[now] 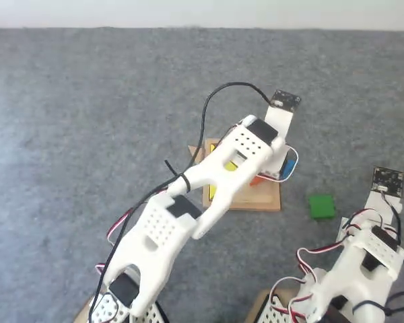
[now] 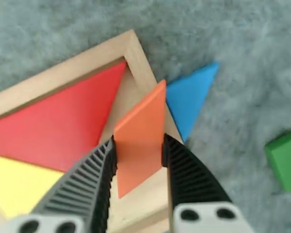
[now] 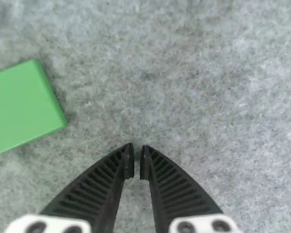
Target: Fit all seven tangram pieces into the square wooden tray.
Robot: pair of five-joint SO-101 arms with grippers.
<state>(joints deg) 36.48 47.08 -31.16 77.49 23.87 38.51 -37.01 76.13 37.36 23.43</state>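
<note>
**Left gripper [image 2: 138, 145] clamps the orange piece [image 2: 141, 121] over the tray [image 2: 134, 48] corner; right gripper [image 3: 136, 158], closed, sits near the green square [image 3: 22, 104].**
The arm hides all or part of these in the high view, but the left wrist view shows them: red piece [image 2: 63, 126] in the tray, blue triangle [image 2: 189, 94] just outside the rim.

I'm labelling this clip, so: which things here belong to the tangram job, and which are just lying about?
Job: wooden tray; red triangle and yellow piece in it; orange piece, held in the left jaws; blue triangle outside the tray; green square farther off.
Just there: grey carpet; circuit board on an arm's wrist.
</note>
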